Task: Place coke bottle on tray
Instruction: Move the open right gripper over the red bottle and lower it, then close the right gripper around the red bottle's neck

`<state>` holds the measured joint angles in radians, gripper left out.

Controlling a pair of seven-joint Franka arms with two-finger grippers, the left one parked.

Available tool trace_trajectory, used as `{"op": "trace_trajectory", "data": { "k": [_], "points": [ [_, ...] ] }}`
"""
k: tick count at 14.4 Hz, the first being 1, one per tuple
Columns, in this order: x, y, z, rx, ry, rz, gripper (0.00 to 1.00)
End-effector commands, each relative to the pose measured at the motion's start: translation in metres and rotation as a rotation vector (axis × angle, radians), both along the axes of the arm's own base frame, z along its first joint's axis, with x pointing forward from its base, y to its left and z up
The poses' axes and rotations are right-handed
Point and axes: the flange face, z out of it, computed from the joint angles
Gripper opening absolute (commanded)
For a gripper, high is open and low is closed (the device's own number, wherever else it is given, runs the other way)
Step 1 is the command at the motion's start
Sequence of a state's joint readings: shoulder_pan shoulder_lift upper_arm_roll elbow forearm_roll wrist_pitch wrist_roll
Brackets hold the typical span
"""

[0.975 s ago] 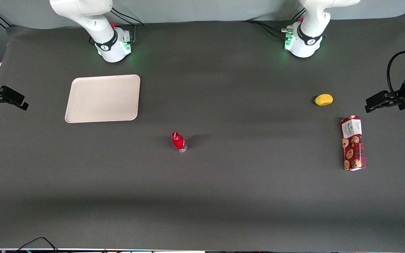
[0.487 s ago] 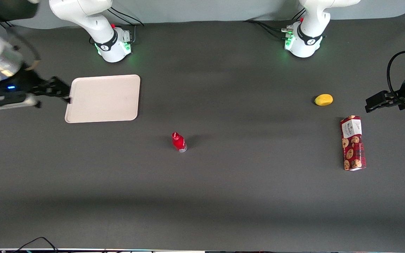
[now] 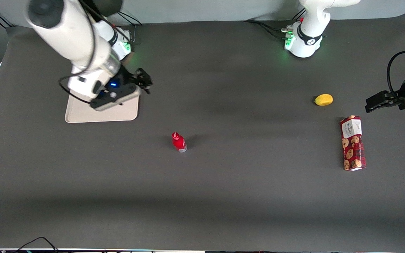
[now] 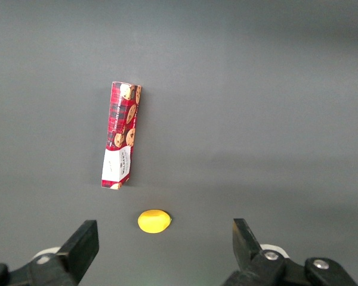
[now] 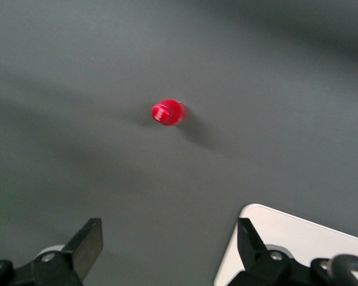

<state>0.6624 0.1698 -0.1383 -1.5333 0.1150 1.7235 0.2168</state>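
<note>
Dark grey tabletop (image 3: 223, 196), pale wall at its 12 o'clock edge.
Pincer (image 3: 144, 80) wide open, empty, above tray (image 3: 83, 114); coke bottle (image 3: 179, 142) upright; front and wrist views show its cap from above.

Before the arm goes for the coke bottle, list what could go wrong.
1. The coke bottle stands upright, slim and alone on the table; a slightly off approach could tip it.
2. The gripper, fingers open, hangs above the tray corner, apart from the bottle; it must travel toward the front camera.
3. Set down near the tray's rim, the bottle might topple.
</note>
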Motion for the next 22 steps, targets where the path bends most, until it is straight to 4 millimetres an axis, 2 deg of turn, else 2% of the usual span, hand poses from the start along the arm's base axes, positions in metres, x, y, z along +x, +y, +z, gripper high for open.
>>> {"op": "trace_trajectory", "data": {
  "k": [1,3,6,9,12,15,17,22],
  "points": [
    [0.026,0.042,-0.051,0.000,-0.001,-0.099,1.00],
    [0.037,0.051,-0.097,-0.030,0.021,-0.098,1.00],
    [0.046,0.056,-0.148,-0.068,0.058,-0.101,1.00],
    [0.050,0.060,-0.166,-0.071,0.053,-0.103,1.00],
    [0.056,0.064,-0.196,-0.069,0.039,-0.111,1.00],
    [0.053,0.062,-0.223,-0.071,0.034,-0.113,1.00],
    [0.048,0.070,-0.236,-0.074,0.033,-0.102,1.00],
    [0.048,0.074,-0.253,-0.078,0.026,-0.100,1.00]
  ]
}}
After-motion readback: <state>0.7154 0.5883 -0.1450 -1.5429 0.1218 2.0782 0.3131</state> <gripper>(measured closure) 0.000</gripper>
